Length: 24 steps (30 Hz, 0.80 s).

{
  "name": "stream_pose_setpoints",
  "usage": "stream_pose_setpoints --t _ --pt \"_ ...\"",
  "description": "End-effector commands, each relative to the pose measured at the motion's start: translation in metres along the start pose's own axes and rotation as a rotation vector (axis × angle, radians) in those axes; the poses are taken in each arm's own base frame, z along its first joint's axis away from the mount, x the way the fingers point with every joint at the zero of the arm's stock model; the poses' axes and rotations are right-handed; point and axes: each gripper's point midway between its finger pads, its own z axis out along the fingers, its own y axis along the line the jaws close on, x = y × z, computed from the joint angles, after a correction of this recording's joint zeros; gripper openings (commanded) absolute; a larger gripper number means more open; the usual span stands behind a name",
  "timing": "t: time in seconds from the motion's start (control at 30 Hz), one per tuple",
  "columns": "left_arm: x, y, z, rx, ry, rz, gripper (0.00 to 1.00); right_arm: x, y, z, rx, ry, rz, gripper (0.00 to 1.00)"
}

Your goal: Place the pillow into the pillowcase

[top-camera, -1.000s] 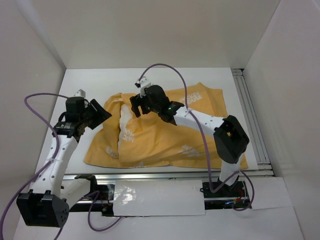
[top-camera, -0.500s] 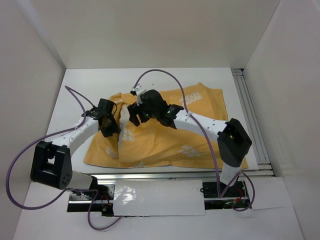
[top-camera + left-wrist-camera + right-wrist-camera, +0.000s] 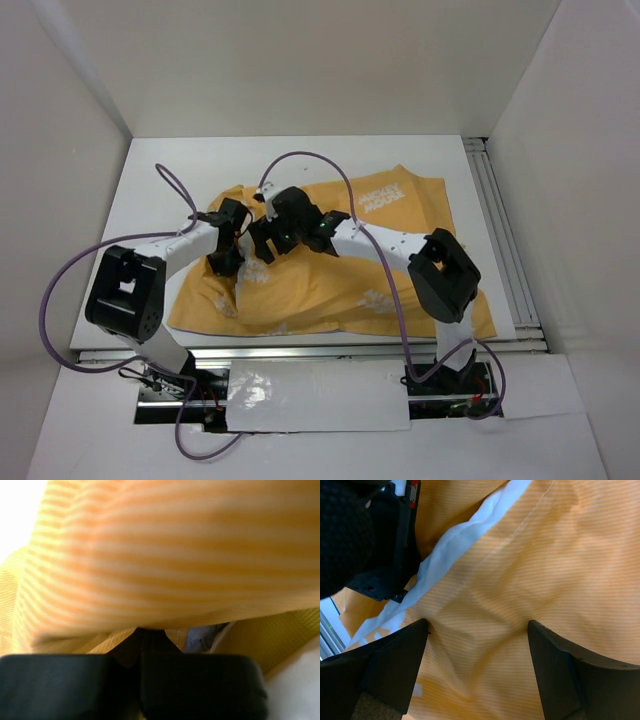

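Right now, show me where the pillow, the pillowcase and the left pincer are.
pillow (image 3: 452, 542), right wrist view, on the white strip showing past the orange cloth.
pillowcase (image 3: 330, 285), top view, on its orange near panel.
left pincer (image 3: 222, 262), top view, between its shut fingertips at the cloth's edge.

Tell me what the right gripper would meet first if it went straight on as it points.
The orange pillowcase: the open right gripper points straight into its fabric, and its fingers seem to be touching it, though depth is unclear.

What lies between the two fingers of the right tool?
Only wrinkled orange pillowcase fabric lies there, spanning the gap of the open right tool; the right wrist view shows it.
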Motion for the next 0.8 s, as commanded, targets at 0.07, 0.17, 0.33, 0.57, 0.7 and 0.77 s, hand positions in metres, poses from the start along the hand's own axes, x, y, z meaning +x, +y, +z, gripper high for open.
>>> stream_pose_setpoints --t 0.07,0.17,0.33,0.57,0.7,0.77 --pt "-0.031 0.003 -0.027 -0.036 -0.120 -0.058 0.00 -0.010 0.015 0.007 -0.041 -0.006 0.009 0.84" --pt "-0.049 0.003 -0.067 0.055 -0.229 -0.081 0.00 -0.010 0.013 0.013 -0.030 -0.008 0.020 0.78" --pt "-0.068 -0.002 -0.133 0.306 -0.419 -0.093 0.00 -0.004 0.009 0.024 -0.014 0.003 0.040 0.74" --pt "-0.061 -0.027 -0.190 0.635 -0.512 0.007 0.00 -0.014 -0.002 0.035 0.046 -0.039 0.056 0.69" --pt "-0.059 -0.015 -0.143 0.418 -0.424 0.011 0.34 -0.013 -0.008 0.026 0.062 -0.050 0.061 0.69" --pt "-0.062 -0.017 -0.129 0.364 -0.416 0.086 0.55 -0.008 -0.008 0.024 0.064 -0.042 0.071 0.69"
